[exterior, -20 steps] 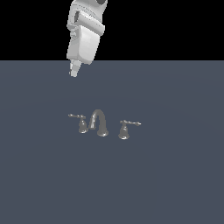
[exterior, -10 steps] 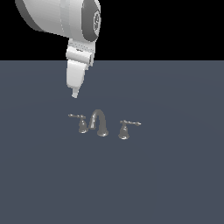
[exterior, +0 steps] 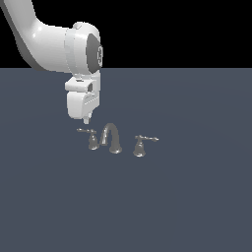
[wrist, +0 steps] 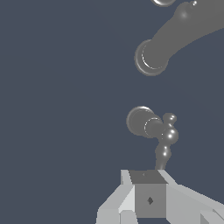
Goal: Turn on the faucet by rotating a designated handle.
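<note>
A flat slate-grey surface (exterior: 197, 206) is seen under black. On it the faucet (exterior: 112, 139) stands; its handle (exterior: 89, 136), rigid slick chrome, is best pushed near the lever tip. Above it the gripper (exterior: 86, 119) hangs, apparently pressed together.

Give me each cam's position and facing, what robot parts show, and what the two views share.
Exterior view: off the arm, facing the scene from slightly above; shows the faucet, its twin handle, and the arm with the pincer just above the handle.
Wrist view: on the wrist, looking down past the pincer fingers.
Shared: handle, spout.
</note>
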### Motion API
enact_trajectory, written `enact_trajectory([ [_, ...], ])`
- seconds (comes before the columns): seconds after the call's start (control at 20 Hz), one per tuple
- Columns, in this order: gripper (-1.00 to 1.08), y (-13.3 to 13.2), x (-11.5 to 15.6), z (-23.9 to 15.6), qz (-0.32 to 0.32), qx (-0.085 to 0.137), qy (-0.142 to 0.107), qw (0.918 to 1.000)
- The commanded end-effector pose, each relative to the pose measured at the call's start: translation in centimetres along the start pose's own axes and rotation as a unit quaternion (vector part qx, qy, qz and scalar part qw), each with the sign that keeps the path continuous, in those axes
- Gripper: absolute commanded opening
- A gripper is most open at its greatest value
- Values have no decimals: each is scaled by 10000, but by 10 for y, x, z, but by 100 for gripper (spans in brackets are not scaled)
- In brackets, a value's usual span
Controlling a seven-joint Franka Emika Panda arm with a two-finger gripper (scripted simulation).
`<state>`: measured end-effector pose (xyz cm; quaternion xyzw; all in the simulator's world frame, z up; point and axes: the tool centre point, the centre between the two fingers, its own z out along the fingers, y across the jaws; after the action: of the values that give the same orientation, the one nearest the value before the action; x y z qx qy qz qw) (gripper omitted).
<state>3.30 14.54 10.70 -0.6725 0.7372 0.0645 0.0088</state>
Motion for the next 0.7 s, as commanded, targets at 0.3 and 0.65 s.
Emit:
enact_trajectory([
  [0.3, -100, -16, -2, 24, 593, 348, 377, 9969],
  [0.65, -100, -20, -3, 29, 727, 452, 467, 9952],
])
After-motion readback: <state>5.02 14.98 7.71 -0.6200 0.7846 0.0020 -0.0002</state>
